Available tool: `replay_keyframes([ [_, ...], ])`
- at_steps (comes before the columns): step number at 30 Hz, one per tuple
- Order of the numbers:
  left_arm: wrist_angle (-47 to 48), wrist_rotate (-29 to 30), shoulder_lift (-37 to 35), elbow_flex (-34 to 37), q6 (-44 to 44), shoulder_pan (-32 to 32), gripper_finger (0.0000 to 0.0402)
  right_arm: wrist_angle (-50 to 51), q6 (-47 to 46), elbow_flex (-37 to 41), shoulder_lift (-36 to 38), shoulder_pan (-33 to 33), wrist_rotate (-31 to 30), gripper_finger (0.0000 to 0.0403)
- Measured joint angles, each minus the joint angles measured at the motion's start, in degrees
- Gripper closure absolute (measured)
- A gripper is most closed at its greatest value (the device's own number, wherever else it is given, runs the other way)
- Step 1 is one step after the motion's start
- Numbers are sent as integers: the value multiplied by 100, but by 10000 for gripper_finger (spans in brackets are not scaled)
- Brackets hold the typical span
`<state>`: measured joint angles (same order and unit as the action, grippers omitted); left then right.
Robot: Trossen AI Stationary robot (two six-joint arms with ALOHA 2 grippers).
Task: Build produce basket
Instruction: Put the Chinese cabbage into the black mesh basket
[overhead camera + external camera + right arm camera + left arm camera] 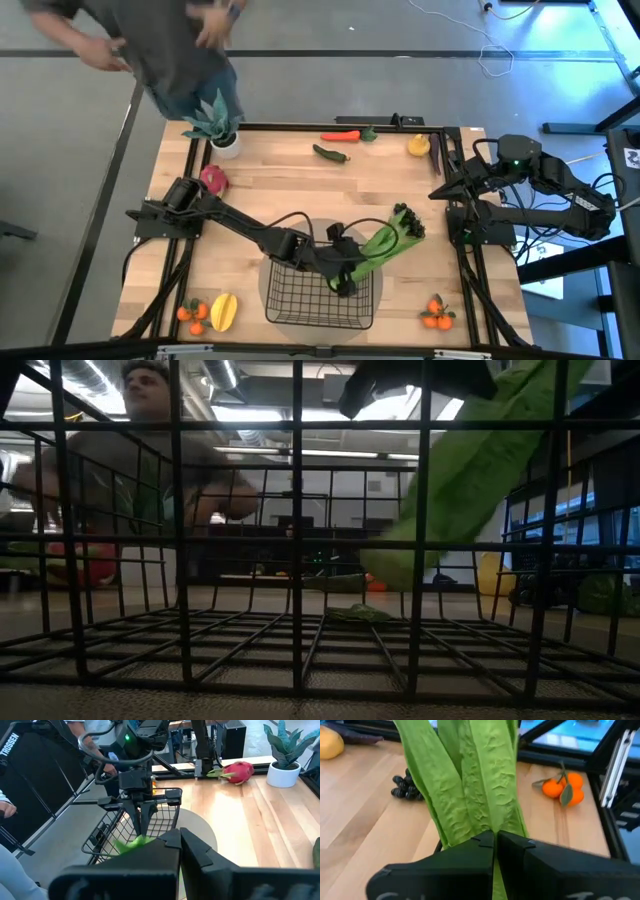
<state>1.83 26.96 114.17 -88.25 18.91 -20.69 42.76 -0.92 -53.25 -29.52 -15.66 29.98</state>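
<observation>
High view: leafy stalks slant from basket toward far right.

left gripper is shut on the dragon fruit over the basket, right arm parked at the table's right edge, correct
Not quite. The left gripper is shut on the green leafy stalks, not the dragon fruit, which lies on the table by the potted plant; the high view shows this. It is over the basket, right arm parked.
</observation>
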Motion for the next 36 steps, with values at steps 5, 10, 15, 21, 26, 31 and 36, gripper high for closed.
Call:
replay_keyframes([
  [5,245,-33,0,0,29,53,401,0,0,0,0,-1,-1,402],
  [10,246,-17,0,0,42,98,401,-2,0,0,0,0,-1,402],
  [15,245,-16,0,0,42,99,399,-2,-3,0,0,0,-1,402],
  [21,244,-103,0,0,154,128,355,-2,-3,0,0,0,0,402],
  [26,262,-113,-23,0,77,131,323,-2,2,0,0,0,0,402],
  [31,272,-118,-87,-2,-2,104,322,69,126,0,0,-1,1,402],
  [36,254,-118,-115,-1,-78,61,321,235,126,0,0,0,0,402],
])
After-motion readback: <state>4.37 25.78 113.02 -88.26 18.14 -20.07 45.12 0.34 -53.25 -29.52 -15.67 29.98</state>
